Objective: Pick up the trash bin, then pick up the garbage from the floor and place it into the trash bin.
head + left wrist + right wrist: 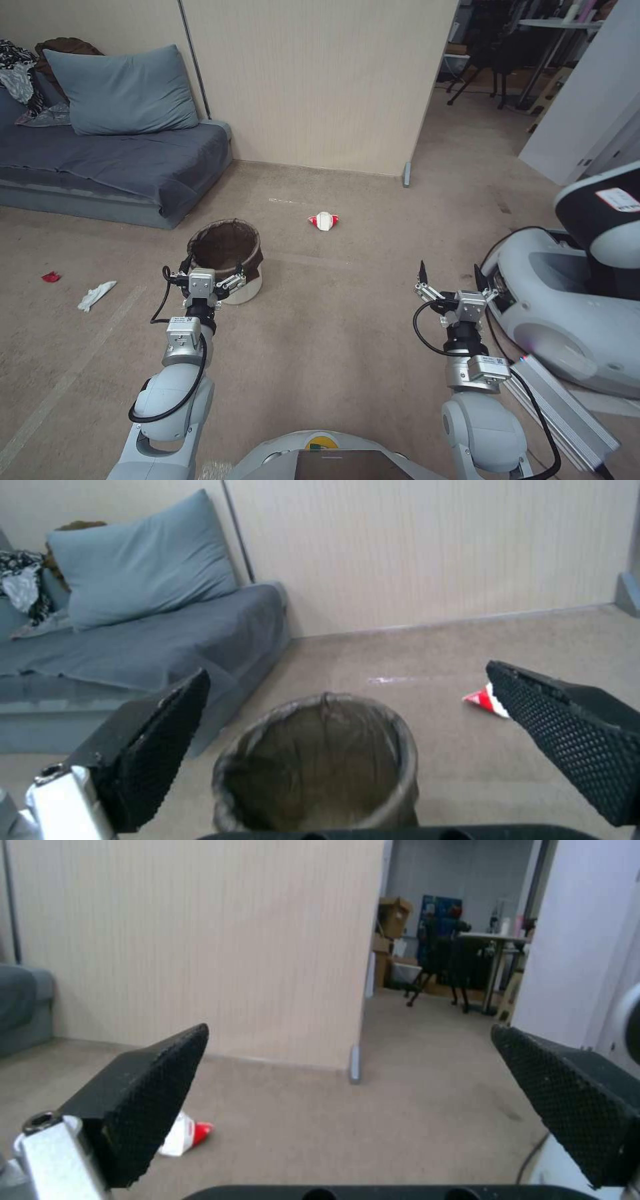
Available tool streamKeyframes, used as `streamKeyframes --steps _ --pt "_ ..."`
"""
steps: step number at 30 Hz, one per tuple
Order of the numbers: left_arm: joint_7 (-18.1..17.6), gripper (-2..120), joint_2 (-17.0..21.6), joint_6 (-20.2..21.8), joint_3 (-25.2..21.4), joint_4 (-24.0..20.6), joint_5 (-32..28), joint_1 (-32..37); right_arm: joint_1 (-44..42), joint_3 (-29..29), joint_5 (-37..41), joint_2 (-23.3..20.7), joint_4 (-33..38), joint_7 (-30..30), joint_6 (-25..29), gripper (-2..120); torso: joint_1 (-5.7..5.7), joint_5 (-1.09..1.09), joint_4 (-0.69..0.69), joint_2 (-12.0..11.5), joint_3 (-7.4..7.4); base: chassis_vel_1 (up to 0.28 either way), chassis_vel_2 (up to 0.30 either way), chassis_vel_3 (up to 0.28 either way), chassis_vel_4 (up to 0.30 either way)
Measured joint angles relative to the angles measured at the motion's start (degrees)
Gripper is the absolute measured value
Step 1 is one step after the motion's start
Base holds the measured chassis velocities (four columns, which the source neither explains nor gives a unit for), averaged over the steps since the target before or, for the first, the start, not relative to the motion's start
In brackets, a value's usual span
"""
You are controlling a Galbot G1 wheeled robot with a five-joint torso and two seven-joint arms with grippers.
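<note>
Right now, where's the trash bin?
The trash bin stands on the carpet left of centre, just beyond the open left gripper, near the sofa's corner.

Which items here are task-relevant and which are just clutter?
Job:
- trash bin, on the carpet just ahead of the left gripper, jaws open
- red-and-white carton
- white tissue wad
- red scrap
- right gripper, jaws open, holding nothing

Lying about:
- sofa with blue pillow
- white machine at right
- partition wall
</note>
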Motion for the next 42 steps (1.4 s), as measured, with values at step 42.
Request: streamKeyframes --steps 42 --pt "-7.78 100 -1.03 3.36 -1.13 -1.68 -3.94 -0.91 1.51 0.40 -0.89 -0.58 -0.33 -0.17 3.54 100 0.00 0.00 0.00 0.00 -0.01 -0.124 0.123 0.125 -0.125"
